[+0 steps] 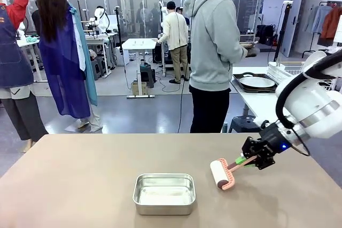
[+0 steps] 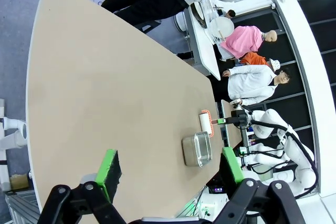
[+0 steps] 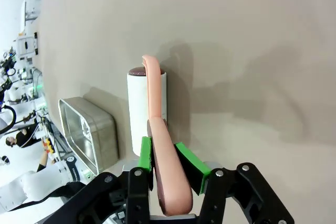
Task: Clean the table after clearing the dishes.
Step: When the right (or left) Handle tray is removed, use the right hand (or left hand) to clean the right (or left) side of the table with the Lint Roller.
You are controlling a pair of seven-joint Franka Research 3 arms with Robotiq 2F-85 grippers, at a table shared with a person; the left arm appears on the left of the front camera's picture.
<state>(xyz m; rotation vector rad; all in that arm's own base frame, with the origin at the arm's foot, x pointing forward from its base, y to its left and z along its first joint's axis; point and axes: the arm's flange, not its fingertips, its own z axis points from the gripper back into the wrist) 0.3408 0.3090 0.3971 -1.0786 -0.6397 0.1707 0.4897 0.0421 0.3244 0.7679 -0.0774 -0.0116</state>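
Beige-brown table [image 1: 80, 185], matte top. Right side: lint roller [image 1: 220, 173], white drum down on the top, pink handle clamped between the green pads of the right gripper [image 1: 248, 159], drum just ahead of them. Silver pan [image 1: 164, 193] near the drum, apart from it. Left gripper [image 2: 170, 165]: above the table, pads spread wide, holding nothing. Beyond: white plate [image 1: 257, 81] on dark tray [image 1: 238, 80], on white side table [image 1: 251, 102].

We are looking at a plain matte beige-brown worktop [image 1: 80, 185], a shiny silver pan [image 1: 164, 193] and a roller [image 1: 220, 174] — white roll, salmon-pink handle. The right tool [image 3: 166, 157] and the left tool [image 2: 170, 165] are both showing black bodies with bright green pads [image 2: 109, 167].
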